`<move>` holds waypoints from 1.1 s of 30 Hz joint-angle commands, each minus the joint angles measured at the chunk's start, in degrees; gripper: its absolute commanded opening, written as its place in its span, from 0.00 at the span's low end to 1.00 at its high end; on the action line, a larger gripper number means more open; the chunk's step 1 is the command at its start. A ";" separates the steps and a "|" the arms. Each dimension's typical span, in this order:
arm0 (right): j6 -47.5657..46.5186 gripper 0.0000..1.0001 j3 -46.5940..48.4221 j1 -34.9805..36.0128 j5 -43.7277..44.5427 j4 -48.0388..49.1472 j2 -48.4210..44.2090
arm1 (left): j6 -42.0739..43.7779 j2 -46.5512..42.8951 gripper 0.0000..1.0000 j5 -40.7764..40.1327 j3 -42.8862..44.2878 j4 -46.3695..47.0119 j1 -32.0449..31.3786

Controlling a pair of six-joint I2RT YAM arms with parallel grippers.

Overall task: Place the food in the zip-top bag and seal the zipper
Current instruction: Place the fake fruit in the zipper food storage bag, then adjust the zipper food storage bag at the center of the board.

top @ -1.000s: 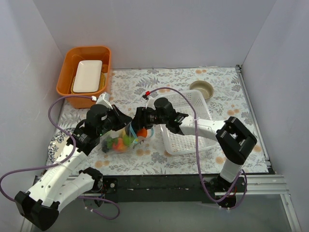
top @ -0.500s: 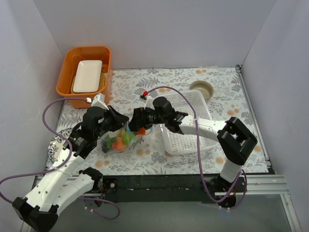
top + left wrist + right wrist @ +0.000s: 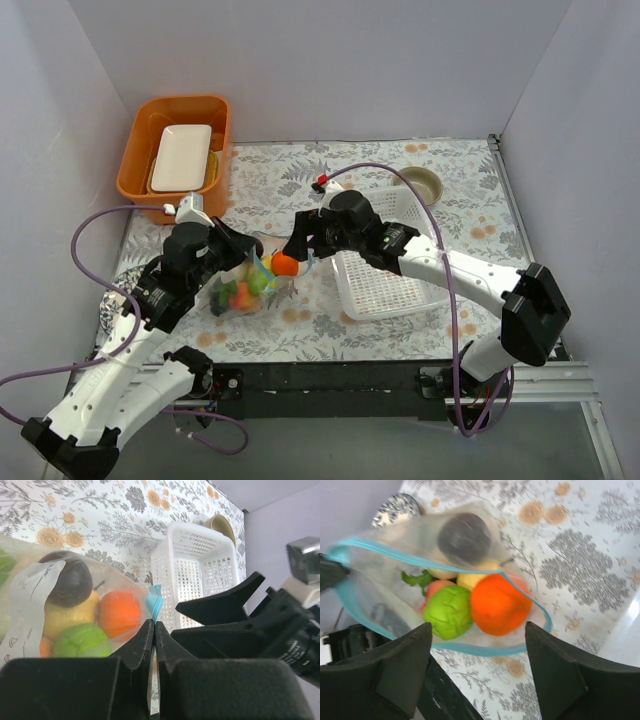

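Note:
The clear zip-top bag (image 3: 240, 293) lies left of centre with its mouth open. Its teal zipper (image 3: 485, 649) forms a loop in the right wrist view. Inside lie an orange (image 3: 500, 605), a green piece (image 3: 449, 612), a dark plum (image 3: 465, 539) and a yellow pear (image 3: 470, 580). The orange (image 3: 284, 264) sits at the bag's mouth. My left gripper (image 3: 154, 626) is shut on the zipper (image 3: 155, 606) at one end of the mouth. My right gripper (image 3: 477, 670) is open and empty, hovering just above the mouth, touching nothing. It also shows in the top view (image 3: 300, 247).
A white perforated basket (image 3: 392, 262) stands right of the bag, under my right arm. An orange bin (image 3: 140, 165) holding a white tray is at the back left. A small bowl (image 3: 418, 184) sits at the back right. A patterned plate (image 3: 118, 292) lies at the left edge.
My right arm has lifted and swung back from the bag, and the orange now lies in the bag's mouth, free of its fingers. My left gripper shifted slightly left with the bag.

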 commanded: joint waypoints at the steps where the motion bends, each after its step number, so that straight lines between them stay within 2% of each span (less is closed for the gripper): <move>1: 0.65 0.73 0.66 0.20 2.10 -7.64 1.83 | -0.58 -1.76 0.00 -5.16 4.11 -1.83 0.01; 4: 1.70 0.67 -0.23 0.38 0.43 -6.67 2.97 | -0.67 -2.29 0.00 -6.22 4.47 -2.62 0.01; 9: 2.41 0.66 0.30 0.38 0.34 -7.11 5.52 | -0.84 -2.82 0.00 -6.58 4.47 -3.06 0.01; 13: 2.23 0.61 2.66 0.64 1.83 -9.91 6.93 | -1.02 -2.82 0.00 -6.40 4.38 -3.15 0.01; 16: 1.27 0.61 3.73 1.08 4.20 -11.77 6.40 | -1.11 -2.91 0.00 -6.49 4.29 -3.24 0.10; 20: -0.14 0.64 0.66 1.08 4.55 -7.47 0.44 | -1.11 -2.82 0.00 -6.49 4.03 -2.97 0.01; 23: -0.75 0.66 0.21 0.99 6.92 -7.81 -1.85 | -1.02 -2.47 0.00 -6.40 4.03 -2.71 0.01; 28: -0.58 0.67 1.27 0.99 9.03 -12.11 -1.42 | -0.93 -2.20 0.00 -6.58 4.47 -2.45 0.01; 33: 0.39 0.65 -0.93 0.99 6.67 -11.69 -0.54 | -1.02 -2.73 0.00 -7.19 5.08 -2.45 0.01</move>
